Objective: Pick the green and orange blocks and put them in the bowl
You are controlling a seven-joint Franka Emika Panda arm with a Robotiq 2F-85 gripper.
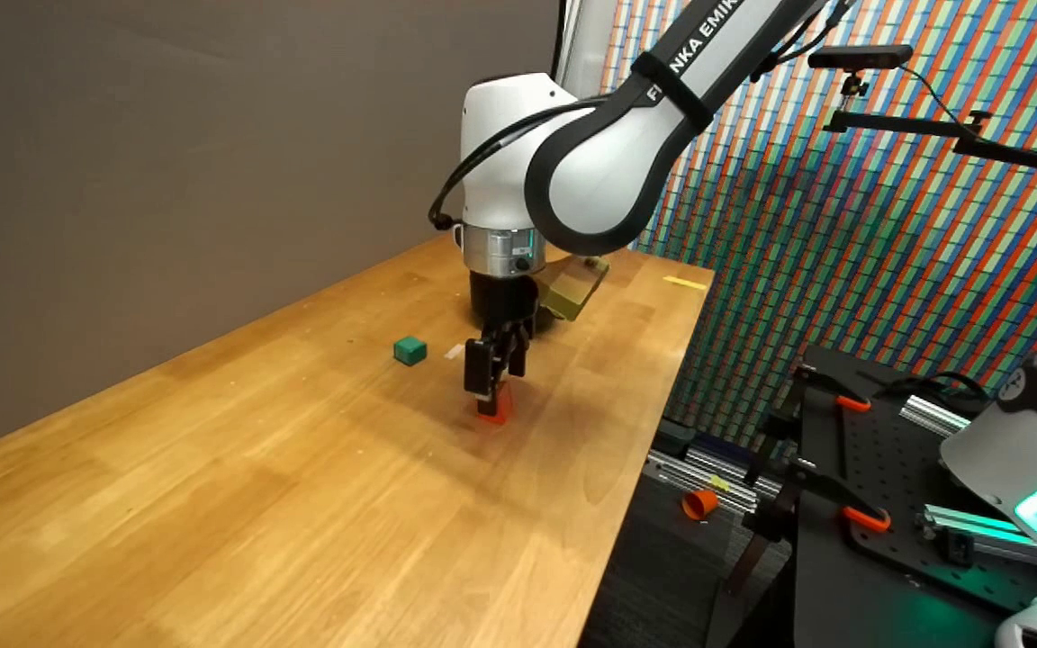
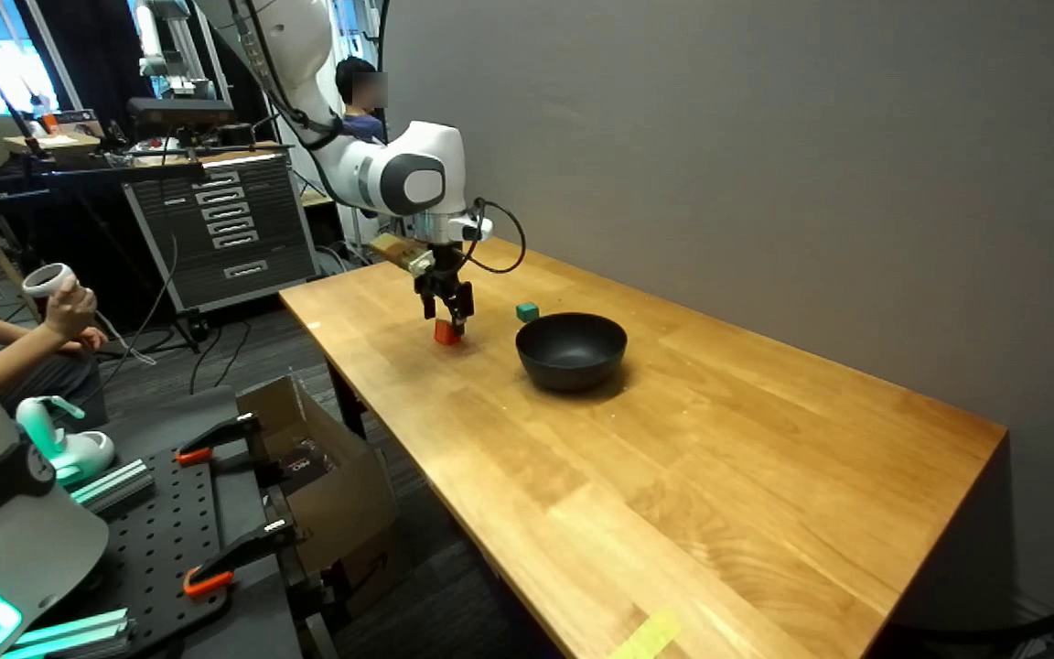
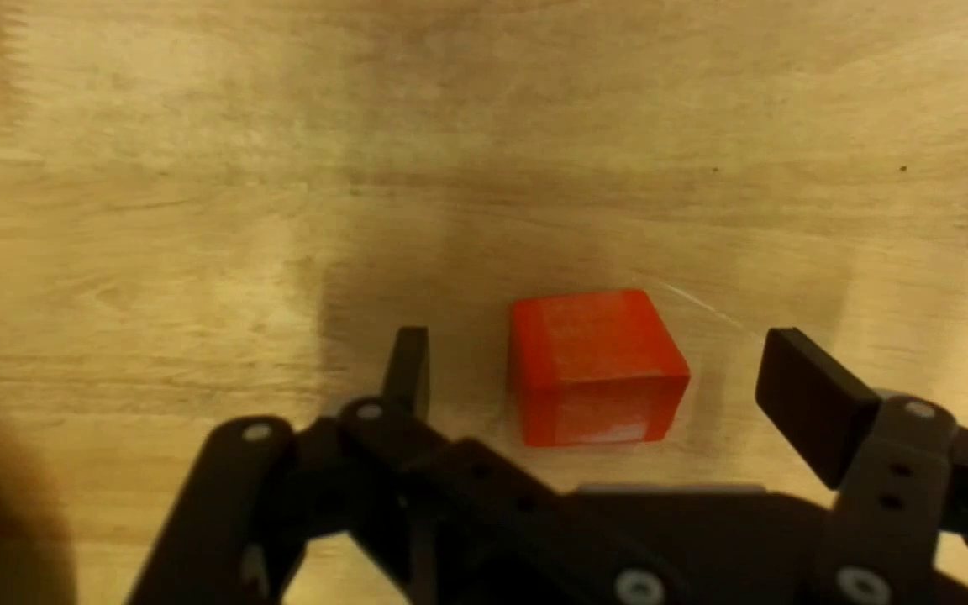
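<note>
In the wrist view, the orange block (image 3: 597, 368) lies on the worktop (image 3: 198, 218) between the wide-spread fingers (image 3: 816, 403), with a gap on each side; closing from here, with little sideways correction, should pinch two opposite faces.

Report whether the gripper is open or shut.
The gripper is open: in the wrist view, its fingers stand apart, and tabletop shows between each finger and the orange block.

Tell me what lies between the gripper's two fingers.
In the wrist view, the orange block shows between the fingers, with wooden tabletop visible on both sides of it.
</note>
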